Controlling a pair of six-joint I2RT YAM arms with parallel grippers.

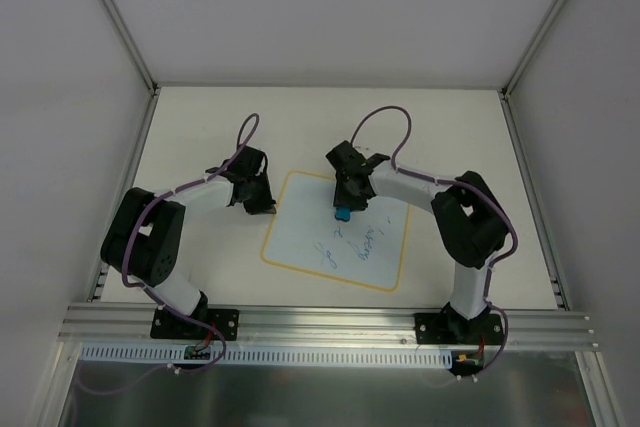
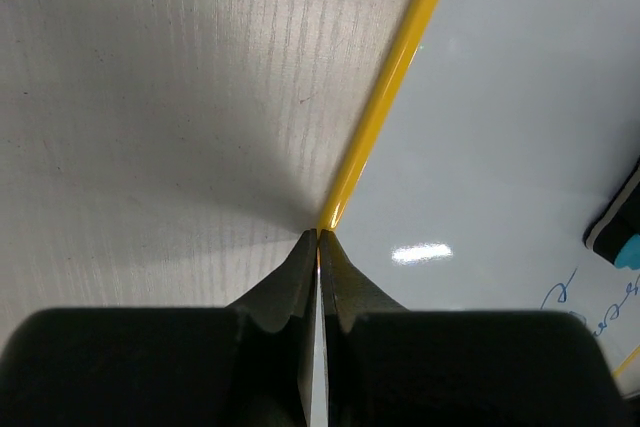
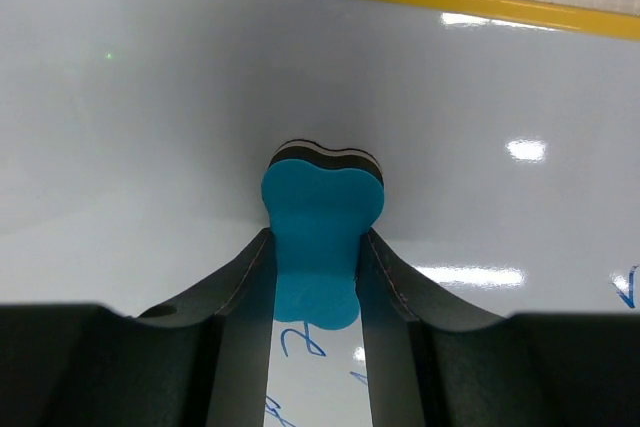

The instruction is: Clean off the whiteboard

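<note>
- Since the right gripper (image 3: 320,235) is clamped on the blue eraser (image 3: 322,192), with its dark felt end turned toward the board, the step in hand looks like the wiping stroke itself. To do it well, the felt should sit flat under light, even pressure, not ride on one corner.
- Whether the felt actually touches the surface cannot be told from the right wrist view. A soft shadow lies directly beneath it.
- In the top view the eraser sits at the upper middle of the whiteboard (image 1: 300,222), while the blue handwriting (image 1: 352,245) lies lower, toward the board's lower right. A good stroke would draw down and across that patch in overlapping passes, stopping short of the rim.
- The left gripper (image 2: 318,239) is closed with nothing between its fingers, its tips set against the yellow border (image 2: 385,97) on the board's left edge. It appears to be bracing the board, and it should press firmly enough that wiping does not slide the board over the tabletop (image 1: 200,137).
- The whiteboard lies flat at the centre of the top view, slightly turned, between the two arms. It is pale bluish-white and glossy with lamp reflections, with rounded corners and a thin yellow-orange rim. The upper part is free of marks, and the blue scribbles sit in the lower half.
</note>
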